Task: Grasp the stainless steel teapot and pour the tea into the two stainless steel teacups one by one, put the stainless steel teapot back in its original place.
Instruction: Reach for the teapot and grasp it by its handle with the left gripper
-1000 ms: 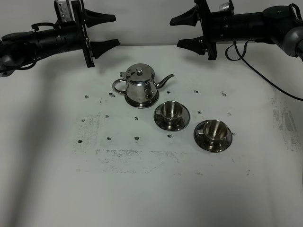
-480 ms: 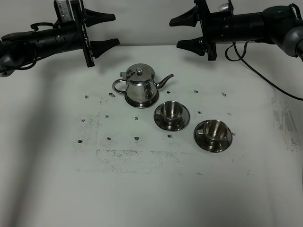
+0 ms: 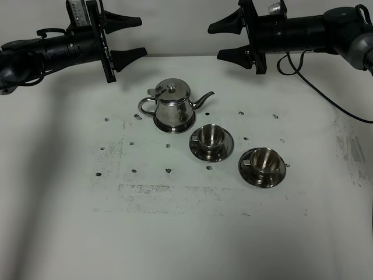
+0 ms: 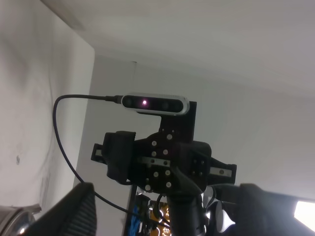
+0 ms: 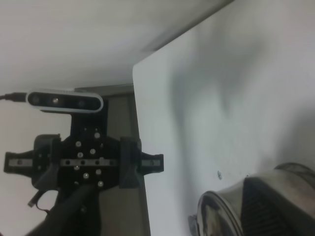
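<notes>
Centrally, lidded teapot (image 3: 172,107) beside saucered teacups (image 3: 210,137) (image 3: 263,160)

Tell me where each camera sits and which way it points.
Exterior high: mounted above, looking down on the white table, the shiny steel teapot and two steel teacups; the open left gripper and right gripper show.
Left wrist: on the left arm, facing the right arm's silver camera bar; its own fingers show.
Right wrist: facing the left arm's camera bar past its own finger.
Shared: the wrist views face each other.
</notes>
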Available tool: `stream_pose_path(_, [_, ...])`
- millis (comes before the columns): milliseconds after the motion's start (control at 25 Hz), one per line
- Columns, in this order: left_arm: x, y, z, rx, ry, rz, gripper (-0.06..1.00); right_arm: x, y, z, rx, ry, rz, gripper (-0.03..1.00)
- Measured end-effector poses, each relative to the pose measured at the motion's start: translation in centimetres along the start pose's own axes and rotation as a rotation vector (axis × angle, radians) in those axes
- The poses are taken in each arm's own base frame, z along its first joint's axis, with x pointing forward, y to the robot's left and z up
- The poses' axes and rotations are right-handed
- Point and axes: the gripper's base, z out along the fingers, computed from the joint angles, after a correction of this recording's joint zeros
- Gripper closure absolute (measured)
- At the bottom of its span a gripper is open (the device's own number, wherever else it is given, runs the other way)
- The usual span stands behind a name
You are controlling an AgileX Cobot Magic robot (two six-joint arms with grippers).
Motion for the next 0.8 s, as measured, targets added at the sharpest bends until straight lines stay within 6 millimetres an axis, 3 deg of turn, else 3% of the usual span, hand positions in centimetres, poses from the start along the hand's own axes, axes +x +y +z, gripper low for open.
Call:
stream_pose_path(200, [-0.1, -0.1, -0.3, 0.001, -0.005, 0.005, 0.35, 0.0, -0.1, -0.1, 0.01, 0.007, -0.028, 0.39])
stream_pose_path(360, [-0.4, -1.3, -1.7, -0.02, -0.025, 0.038, 0.35, -0.5, -0.6, -1.4, 0.013, 0.014, -0.092, 0.39])
stream_pose_path(520, [-0.4, -2.3, -2.9, -0.059, -0.035, 0.078, 0.35, -1.4, -0.9, -4.1, 0.016, 0.01, -0.127, 0.41])
stream_pose_path(800, [0.0, -2.8, -3.2, -0.164, -0.013, 0.127, 0.35, -2.7, 0.3, -9.3, 0.062, -0.046, -0.199, 0.43])
